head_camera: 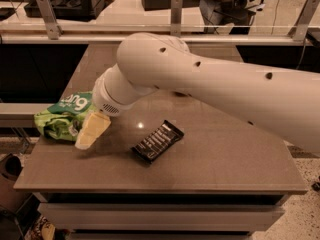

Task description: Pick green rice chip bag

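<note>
Currently the green rice chip bag point(61, 118) lies at the left edge of the tabletop point(215, 169), mid-left of frame, long axis roughly horizontal; the claw point(92, 132) overlaps its right end; claw state cannot be told.

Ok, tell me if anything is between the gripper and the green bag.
Nothing visible is. The gripper hangs right at the bag's right edge, with no object between them. The candy bar lies apart, further right on the table.

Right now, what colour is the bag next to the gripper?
The green rice chip bag is light green with a dark-green, white-lettered patch, seen in the camera view. The gripper is beside it.
</note>
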Controlling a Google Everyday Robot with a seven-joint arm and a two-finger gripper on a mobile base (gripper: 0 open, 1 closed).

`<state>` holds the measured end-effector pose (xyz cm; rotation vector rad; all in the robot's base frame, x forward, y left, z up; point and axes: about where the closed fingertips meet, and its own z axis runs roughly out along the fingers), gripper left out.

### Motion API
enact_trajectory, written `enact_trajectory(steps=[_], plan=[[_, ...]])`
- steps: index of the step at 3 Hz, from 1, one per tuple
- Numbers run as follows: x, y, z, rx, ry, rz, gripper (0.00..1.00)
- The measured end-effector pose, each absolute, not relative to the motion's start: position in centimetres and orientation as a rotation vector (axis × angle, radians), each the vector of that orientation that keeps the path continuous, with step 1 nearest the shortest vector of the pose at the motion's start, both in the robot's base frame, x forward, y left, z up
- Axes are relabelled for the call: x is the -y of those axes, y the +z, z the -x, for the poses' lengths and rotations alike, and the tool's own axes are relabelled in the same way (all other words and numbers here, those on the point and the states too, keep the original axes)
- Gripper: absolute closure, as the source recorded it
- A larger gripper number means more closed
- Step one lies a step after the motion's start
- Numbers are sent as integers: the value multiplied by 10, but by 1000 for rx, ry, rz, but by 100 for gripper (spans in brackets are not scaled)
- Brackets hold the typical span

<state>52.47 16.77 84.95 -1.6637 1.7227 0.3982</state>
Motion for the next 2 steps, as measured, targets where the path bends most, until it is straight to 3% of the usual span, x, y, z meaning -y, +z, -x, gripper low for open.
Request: enact_trajectory(steps=[2], plan=[[-186,845,-532,-1709,406,1688,0]])
